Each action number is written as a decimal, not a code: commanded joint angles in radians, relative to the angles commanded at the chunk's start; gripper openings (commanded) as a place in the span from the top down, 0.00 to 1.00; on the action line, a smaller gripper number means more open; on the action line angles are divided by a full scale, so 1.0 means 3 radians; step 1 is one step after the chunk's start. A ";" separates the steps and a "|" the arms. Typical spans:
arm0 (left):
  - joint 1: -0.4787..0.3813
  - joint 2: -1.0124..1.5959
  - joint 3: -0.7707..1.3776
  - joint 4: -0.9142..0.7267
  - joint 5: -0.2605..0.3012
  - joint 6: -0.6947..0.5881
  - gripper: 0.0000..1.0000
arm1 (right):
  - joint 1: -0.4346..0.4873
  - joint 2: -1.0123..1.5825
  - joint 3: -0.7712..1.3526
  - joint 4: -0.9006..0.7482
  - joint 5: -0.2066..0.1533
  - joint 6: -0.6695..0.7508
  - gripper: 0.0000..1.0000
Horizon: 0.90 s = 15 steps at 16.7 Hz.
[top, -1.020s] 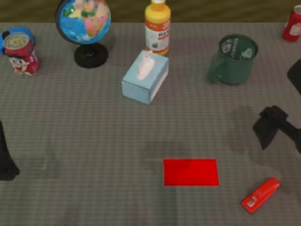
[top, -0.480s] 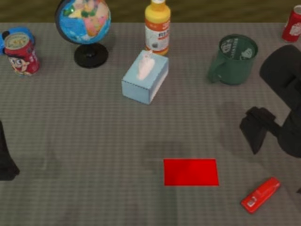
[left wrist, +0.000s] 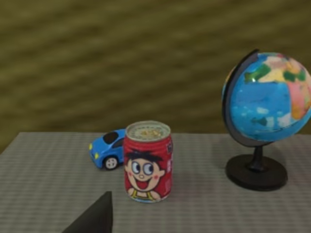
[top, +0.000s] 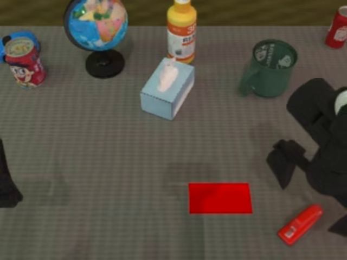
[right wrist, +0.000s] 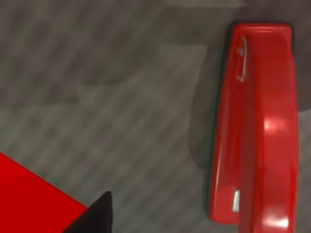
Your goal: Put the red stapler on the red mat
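Observation:
The red stapler (top: 300, 224) lies flat and slanted near the table's front right corner, its pale mark at the end nearer the front. It fills one side of the right wrist view, where the stapler (right wrist: 255, 126) rests free on the cloth. The red mat (top: 220, 197) lies flat to its left; a corner of the mat (right wrist: 29, 194) shows in the right wrist view. My right gripper (top: 283, 162) hovers open behind the stapler and to the right of the mat, holding nothing; one finger (right wrist: 97, 216) shows. My left gripper (top: 8, 189) is parked open at the left edge.
Along the back stand a cartoon-print red can (top: 23, 60), a globe (top: 96, 24), an orange bottle (top: 181, 30), a green mug (top: 271, 67) and a red soda can (top: 337, 27). A tissue box (top: 168, 89) sits mid-table. A blue toy car (left wrist: 108, 148) hides behind the cartoon can.
My right arm has swung in from the right edge, carrying its gripper leftward and toward the front, closer to the stapler. The stapler, the mat and the left arm have not moved.

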 joint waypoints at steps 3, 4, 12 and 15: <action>0.0000 0.0000 0.0000 0.0000 0.0000 0.0000 0.00 | 0.0006 0.0216 -0.0261 0.0486 0.0000 0.0011 0.00; 0.0000 0.0000 0.0000 0.0000 0.0000 0.0000 0.00 | 0.0009 0.0269 -0.0323 0.0593 0.0001 0.0015 0.00; 0.0000 0.0000 0.0000 0.0000 0.0000 0.0000 0.00 | 0.0012 0.0326 -0.0390 0.0702 0.0001 0.0020 0.15; 0.0000 0.0000 0.0000 0.0000 0.0000 0.0000 0.00 | 0.0012 0.0326 -0.0390 0.0702 0.0001 0.0020 0.38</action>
